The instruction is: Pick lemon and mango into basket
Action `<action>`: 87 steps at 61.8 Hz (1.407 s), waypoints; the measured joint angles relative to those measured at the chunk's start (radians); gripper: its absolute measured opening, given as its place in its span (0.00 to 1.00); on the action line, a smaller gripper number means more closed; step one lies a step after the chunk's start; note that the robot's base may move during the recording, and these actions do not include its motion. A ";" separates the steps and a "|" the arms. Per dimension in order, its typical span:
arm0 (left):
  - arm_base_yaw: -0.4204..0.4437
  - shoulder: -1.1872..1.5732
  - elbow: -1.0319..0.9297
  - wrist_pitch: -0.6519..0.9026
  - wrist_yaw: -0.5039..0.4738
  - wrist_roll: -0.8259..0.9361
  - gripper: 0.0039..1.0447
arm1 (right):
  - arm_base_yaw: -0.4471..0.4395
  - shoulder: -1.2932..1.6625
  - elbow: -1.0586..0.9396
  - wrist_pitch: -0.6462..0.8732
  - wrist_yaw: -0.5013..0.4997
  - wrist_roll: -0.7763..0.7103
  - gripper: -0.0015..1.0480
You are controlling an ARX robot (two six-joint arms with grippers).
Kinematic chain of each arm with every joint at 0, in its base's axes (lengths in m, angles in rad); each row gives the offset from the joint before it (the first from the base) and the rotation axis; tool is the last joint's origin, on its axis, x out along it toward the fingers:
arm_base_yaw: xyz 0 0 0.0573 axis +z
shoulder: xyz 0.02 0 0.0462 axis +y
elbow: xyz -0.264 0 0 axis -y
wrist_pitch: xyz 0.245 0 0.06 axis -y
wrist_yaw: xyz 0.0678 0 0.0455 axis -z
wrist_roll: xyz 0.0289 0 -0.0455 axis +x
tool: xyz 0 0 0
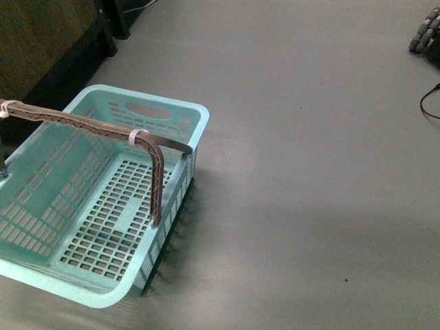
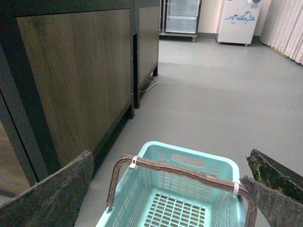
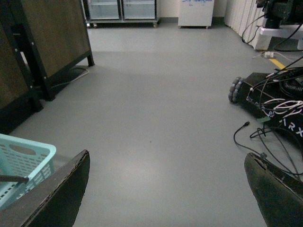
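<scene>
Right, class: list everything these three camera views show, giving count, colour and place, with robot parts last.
basket: 1, pale teal, on floor, front view's left; nothing visible inside
handle: 1, brownish, arched over basket
white ties: 2, on handle
cabinet: at least 1, dark wood, black frame, behind basket
floor: grey
white appliance: 1, far wall
wheeled machine: 1, black, trailing cables, right of basket
lemon, mango: none in view
left end effector: 1, dark, open, above basket
right end effector: 1, dark, open, above floor
</scene>
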 joint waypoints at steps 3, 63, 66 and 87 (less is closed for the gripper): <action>0.021 0.078 0.063 -0.166 0.083 -0.065 0.94 | 0.000 0.000 0.000 0.000 0.000 0.000 0.92; -0.016 1.946 0.729 0.481 0.100 -1.123 0.94 | 0.000 0.000 0.000 0.000 0.000 0.000 0.92; -0.021 1.973 0.760 0.484 0.097 -1.140 0.94 | 0.000 0.000 0.000 0.000 0.000 0.000 0.92; -0.035 2.164 0.942 0.467 0.066 -1.197 0.91 | 0.000 0.000 0.000 0.000 0.000 0.000 0.92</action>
